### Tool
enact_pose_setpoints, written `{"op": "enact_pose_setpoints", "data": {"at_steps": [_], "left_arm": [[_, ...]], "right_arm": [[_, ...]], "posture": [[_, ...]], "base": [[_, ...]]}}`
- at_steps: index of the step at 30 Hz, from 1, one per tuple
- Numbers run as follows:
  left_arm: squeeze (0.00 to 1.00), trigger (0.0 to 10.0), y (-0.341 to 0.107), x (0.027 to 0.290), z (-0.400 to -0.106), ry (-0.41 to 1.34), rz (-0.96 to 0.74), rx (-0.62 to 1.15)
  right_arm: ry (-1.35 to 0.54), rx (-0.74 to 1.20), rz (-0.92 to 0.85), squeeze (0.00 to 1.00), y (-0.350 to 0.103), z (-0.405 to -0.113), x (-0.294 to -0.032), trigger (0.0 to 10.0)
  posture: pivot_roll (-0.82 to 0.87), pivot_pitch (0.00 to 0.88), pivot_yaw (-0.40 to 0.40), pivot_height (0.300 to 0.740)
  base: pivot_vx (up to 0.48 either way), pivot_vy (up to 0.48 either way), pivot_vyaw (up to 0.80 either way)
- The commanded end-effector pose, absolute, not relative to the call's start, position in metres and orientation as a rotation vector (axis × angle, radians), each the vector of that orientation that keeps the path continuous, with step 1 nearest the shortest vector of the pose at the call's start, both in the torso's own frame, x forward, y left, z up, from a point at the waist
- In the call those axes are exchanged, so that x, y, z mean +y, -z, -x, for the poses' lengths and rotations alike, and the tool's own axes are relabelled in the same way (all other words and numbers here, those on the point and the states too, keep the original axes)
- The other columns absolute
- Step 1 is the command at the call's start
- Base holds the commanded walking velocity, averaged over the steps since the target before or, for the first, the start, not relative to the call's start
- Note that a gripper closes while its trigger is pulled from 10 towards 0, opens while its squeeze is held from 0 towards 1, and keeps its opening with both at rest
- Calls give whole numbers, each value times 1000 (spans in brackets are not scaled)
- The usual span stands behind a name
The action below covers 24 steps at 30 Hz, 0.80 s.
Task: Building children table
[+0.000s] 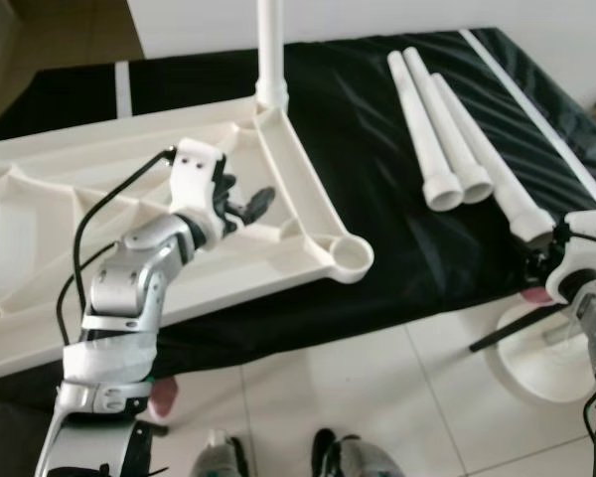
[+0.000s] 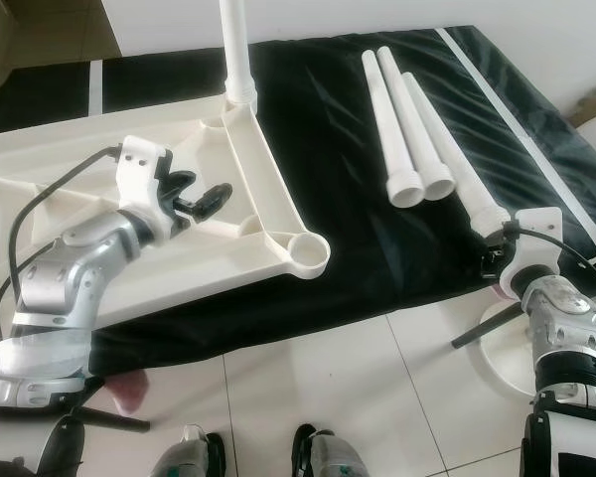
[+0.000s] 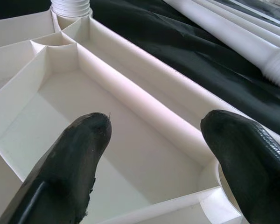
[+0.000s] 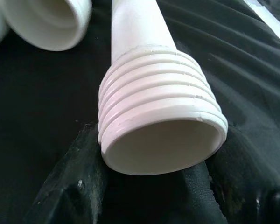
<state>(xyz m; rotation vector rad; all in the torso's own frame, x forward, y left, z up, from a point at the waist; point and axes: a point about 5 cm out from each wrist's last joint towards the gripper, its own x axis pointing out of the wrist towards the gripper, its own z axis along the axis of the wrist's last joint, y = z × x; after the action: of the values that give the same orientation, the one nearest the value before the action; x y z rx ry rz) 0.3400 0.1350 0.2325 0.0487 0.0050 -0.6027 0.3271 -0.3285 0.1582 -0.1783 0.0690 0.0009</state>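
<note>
The right gripper [image 4: 154,196] is spread around the threaded end of a table leg [image 2: 477,204] lying on the black cloth [image 2: 348,199]; if closed off-centre, the leg could roll away. The left gripper [image 1: 246,207] is held open above the upturned tabletop [image 1: 99,189].

White tabletop [image 1: 129,199], white legs [image 1: 447,119], black cloth [image 1: 377,129], black fingers [image 3: 74,158].

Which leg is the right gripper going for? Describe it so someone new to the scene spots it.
On the black cloth, right of the upturned tabletop, three white legs lie side by side. The target leg is the outermost on the robot's right. Its threaded end reaches nearest the cloth's front edge, between the fingers of the right gripper, while the other two end further back.
</note>
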Motion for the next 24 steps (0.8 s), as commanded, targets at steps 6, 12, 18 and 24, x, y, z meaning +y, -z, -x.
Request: {"op": "enact_pose_setpoints", "data": {"at_steps": [6,12,18,24], "left_arm": [[0,10000,-233,134,-341,604,-50,2],[0,10000,-235,133,-342,605,-51,-4],[0,10000,-238,131,-343,613,-59,-14],[0,10000,-239,131,-343,614,-65,-21]], "right_arm": [[115,-67,168,0,-183,-328,-339,10000],[123,-228,99,0,-214,-333,-335,10000],[12,-359,56,0,-242,-345,-305,10000],[-58,-377,36,0,-242,-354,-276,10000]], "posture": [[23,171,-61,740],[28,159,-55,740],[38,141,-53,740],[50,128,-58,740]], "base": [[0,0,0],[0,0,0],[0,0,0],[0,0,0]]}}
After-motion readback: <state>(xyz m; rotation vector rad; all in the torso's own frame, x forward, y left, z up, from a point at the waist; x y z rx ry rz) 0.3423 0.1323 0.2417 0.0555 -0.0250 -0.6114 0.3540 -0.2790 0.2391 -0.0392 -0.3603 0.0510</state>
